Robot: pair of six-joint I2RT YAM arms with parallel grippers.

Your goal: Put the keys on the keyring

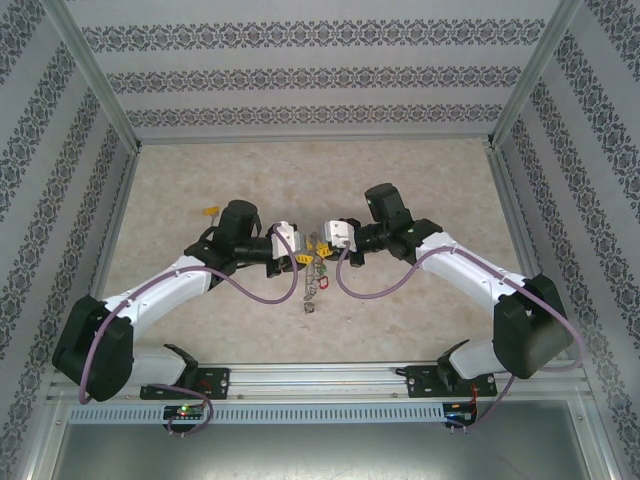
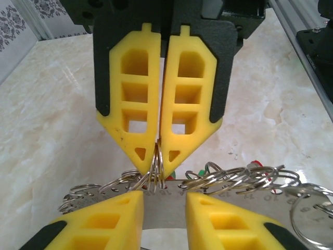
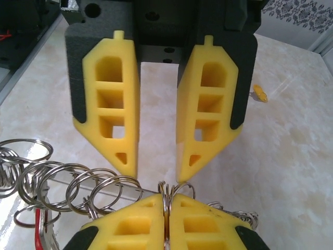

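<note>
Well above the surface (image 1: 420,180), your left hand (image 3: 156,174) stands released at twelve o'clock in the right wrist view. Your right hand (image 3: 166,200) grasps a split ring (image 3: 164,188). The keyring (image 3: 78,176) lies at eight o'clock. Keep that ring square to its wire.

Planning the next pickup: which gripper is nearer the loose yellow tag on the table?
Left. The yellow tag lies to the left gripper's left; the right gripper is farther right still.

Shiny metal rings (image 2: 239,178), glossy marbled table (image 2: 62,104), matt yellow jaws
</note>
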